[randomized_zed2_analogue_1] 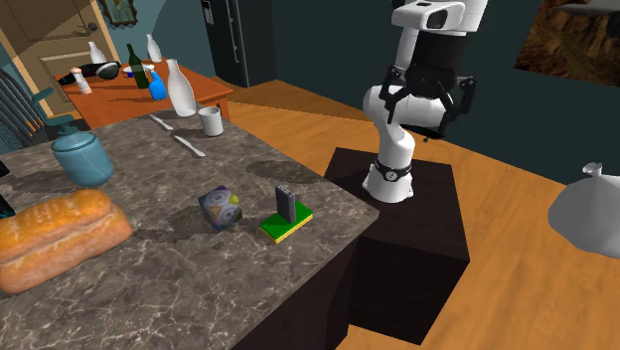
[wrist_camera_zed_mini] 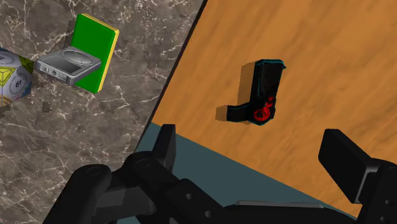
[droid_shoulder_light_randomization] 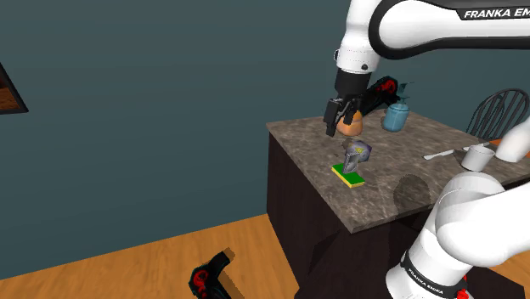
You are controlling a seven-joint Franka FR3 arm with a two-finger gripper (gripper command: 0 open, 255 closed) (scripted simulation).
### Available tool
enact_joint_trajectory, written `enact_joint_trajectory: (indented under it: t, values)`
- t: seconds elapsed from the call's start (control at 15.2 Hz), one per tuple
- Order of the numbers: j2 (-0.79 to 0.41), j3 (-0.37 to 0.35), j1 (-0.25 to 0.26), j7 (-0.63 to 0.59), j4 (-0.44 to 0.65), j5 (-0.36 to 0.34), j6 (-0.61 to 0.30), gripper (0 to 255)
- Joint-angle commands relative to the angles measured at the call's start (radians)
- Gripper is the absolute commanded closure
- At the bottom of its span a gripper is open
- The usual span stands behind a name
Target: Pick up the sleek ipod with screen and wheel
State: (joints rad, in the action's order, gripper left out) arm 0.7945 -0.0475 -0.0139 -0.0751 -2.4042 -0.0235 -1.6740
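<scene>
Cube sat mid-surface. Grey ipod stood upright on green block just beside it, near the surface edge facing the stand. Pincer was wide open, empty, well apart from ipod.

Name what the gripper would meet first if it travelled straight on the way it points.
Probably the wooden floor, beside the black-and-red object, past the countertop edge, missing the ipod; depth is unclear.
</scene>
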Motion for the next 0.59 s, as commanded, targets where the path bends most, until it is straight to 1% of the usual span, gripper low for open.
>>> enact_joint_trajectory:
  t: [0.0,0.26,0.53]
  values:
    - [0.000,0.000,0.000,0.000,0.000,0.000,0.000,0]
    - [-0.006,0.082,-0.027,0.090,-0.073,-0.046,-0.072,0]
    - [-0.036,0.166,-0.057,0.180,-0.127,-0.094,-0.152,0]
